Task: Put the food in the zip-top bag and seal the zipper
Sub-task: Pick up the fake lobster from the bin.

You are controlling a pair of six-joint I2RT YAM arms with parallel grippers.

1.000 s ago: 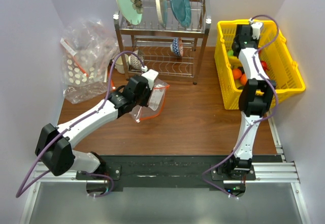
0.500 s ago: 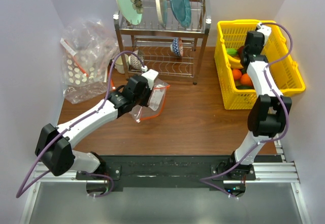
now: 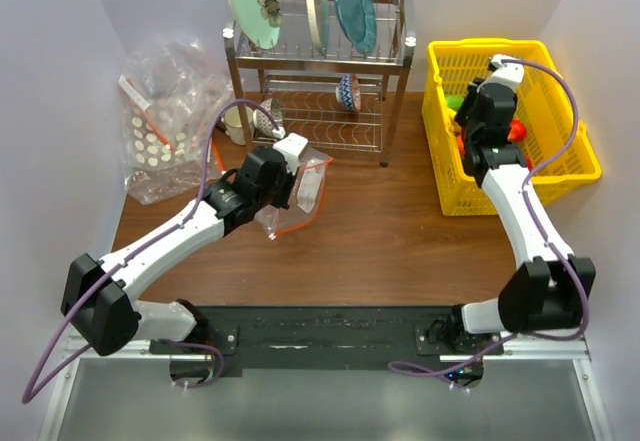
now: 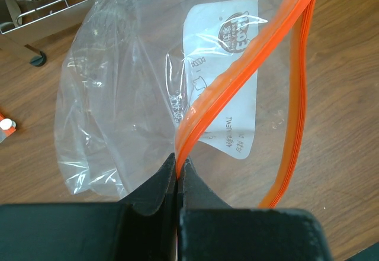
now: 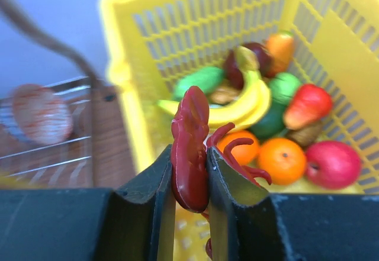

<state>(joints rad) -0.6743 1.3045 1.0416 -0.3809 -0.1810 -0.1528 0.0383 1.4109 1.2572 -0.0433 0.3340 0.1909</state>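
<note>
1. We see the right gripper above the yellow basket. Its jaws are closed narrowly on the red lobster.
2. The lobster stands upright between the two fingers, pinched at mid-body. Its upper end rises above the fingertips and a claw curls out to the right.
3. Down in the basket lie the orange, a banana and other toy fruits, all apart from the jaws.
4. The left gripper has its jaws pressed together on one lip of the zip-top bag, with only the film between them.
5. The bag's mouth gapes. The two orange strips of the zipper part and spread away from the jaws.
6. From above, the bag sits over the brown table, in front of the dish rack and well apart from the basket. We cannot tell whether it touches the wood.
</note>
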